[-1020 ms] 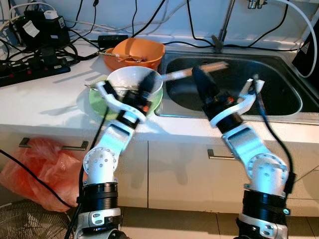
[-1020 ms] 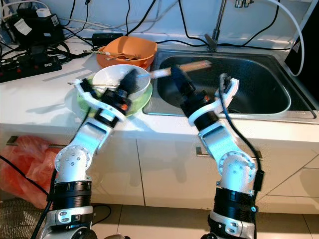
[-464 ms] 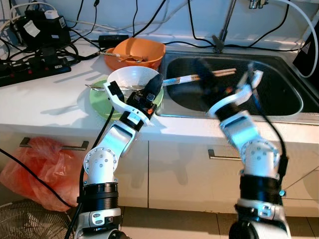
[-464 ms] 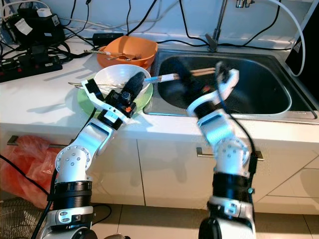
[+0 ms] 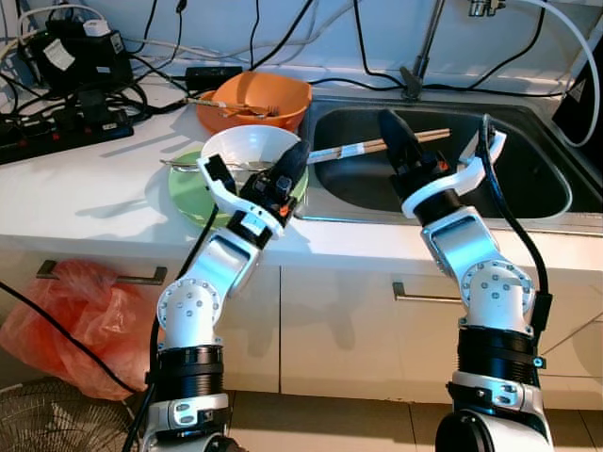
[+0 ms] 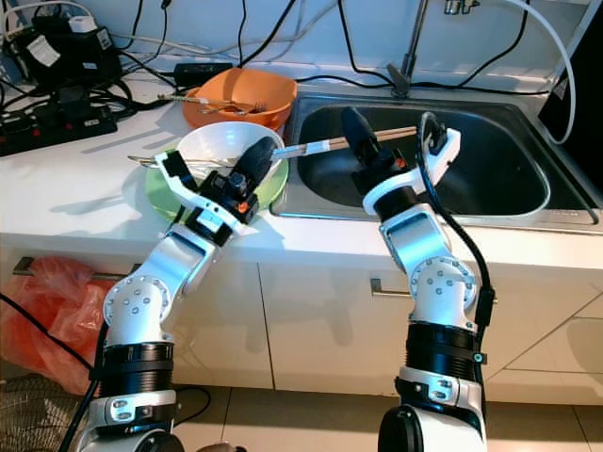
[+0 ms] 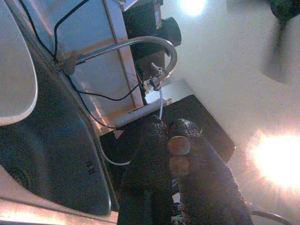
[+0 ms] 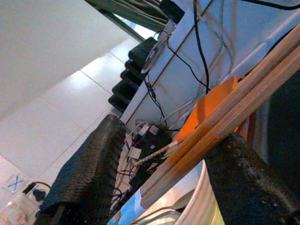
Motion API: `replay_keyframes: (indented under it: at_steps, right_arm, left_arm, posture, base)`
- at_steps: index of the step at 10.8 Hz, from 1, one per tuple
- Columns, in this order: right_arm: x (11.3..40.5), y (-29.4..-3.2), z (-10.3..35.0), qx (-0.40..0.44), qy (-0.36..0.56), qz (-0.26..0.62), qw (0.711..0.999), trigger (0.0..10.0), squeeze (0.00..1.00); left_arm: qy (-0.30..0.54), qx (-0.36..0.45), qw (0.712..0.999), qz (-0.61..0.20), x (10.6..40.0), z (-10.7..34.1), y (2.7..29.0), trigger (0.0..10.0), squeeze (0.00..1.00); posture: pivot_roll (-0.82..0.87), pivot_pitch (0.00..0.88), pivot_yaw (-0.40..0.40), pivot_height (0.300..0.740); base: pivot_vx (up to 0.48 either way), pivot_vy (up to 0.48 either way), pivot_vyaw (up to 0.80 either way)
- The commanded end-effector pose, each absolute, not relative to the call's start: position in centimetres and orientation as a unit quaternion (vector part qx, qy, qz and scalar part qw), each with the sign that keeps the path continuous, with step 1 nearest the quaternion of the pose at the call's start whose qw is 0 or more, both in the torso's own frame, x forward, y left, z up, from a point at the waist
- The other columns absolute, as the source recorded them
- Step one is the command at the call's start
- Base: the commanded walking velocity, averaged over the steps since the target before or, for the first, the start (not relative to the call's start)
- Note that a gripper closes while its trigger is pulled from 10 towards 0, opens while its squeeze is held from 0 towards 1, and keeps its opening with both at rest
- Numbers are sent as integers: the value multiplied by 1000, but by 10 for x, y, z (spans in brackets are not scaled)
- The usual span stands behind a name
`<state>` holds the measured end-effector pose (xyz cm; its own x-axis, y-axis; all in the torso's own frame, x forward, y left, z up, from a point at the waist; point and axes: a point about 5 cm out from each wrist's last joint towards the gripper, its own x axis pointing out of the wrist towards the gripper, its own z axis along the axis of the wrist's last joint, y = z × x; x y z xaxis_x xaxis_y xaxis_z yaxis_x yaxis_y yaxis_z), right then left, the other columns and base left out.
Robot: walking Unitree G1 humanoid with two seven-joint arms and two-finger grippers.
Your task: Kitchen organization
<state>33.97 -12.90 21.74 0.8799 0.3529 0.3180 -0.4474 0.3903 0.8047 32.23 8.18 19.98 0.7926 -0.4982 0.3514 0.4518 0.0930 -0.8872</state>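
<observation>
The chopsticks [image 5: 363, 148] look like pale bare wood, matt, with a glossy paper-like band near one end; the sink [image 5: 528, 179] is brushed metal with a dull sheen; the white bowl [image 5: 243, 149] looks glazed and glossy; the orange bowl [image 5: 273, 94] and green plate [image 5: 188, 193] seem smooth plastic; the bench [image 5: 85, 188] is smooth white; the left hand [image 7: 173, 152] fingers [image 7: 150, 154] show rough, textured black rubber.

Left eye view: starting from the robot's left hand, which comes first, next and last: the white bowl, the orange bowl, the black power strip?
1. White bowl: right beside the left hand, on the green plate.
2. Orange bowl: behind the white bowl, by the sink.
3. Black power strip: far off on the counter's left end.
</observation>
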Motion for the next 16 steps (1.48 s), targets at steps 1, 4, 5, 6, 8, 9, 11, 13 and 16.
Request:
replay_keyframes:
  at_steps: [1,4,5,6,8,9,11,13,16]
  right_arm:
    - [338,-130,225,497,-64,246,830,0,0]
    - [338,-127,227,498,-65,249,828,0,0]
    - [338,-125,227,499,-64,251,827,0,0]
    - [338,-124,227,500,-63,251,827,0,0]
    - [338,-124,226,500,-62,248,827,0,0]
    - [339,-124,226,499,-61,246,829,0,0]
    - [339,-125,225,495,-61,242,832,0,0]
    - [340,-126,225,494,-61,239,834,0,0]
    - [341,-128,223,495,-60,225,837,0,0]
  left_arm:
    - [50,-604,729,-319,322,194,69,0,0]
    - [67,-601,727,-326,320,192,64,0,0]
    - [71,-601,724,-330,320,192,63,0,0]
    - [76,-600,719,-342,318,193,61,0,0]
    - [82,-597,715,-354,316,194,58,0,0]
    - [83,-596,716,-354,317,194,58,0,0]
    - [95,-585,730,-340,319,190,59,7255,0]
    - [103,-587,737,-319,321,185,61,10000,1000]
    - [108,-584,736,-325,319,185,59,10000,1000]
  posture:
    - [40,32,5,740]
    - [39,32,10,740]
    - [40,33,10,740]
    - [40,34,10,740]
    - [41,33,9,740]
    - [42,32,9,740]
    - [43,27,9,740]
    - [44,28,8,740]
    - [41,34,7,740]
  base:
    - [0,0,0]
    - [0,0,0]
    - [0,0,0]
    - [0,0,0]
    - [0,0,0]
    - [0,0,0]
    - [0,0,0]
    - [0,0,0]
    - [0,0,0]
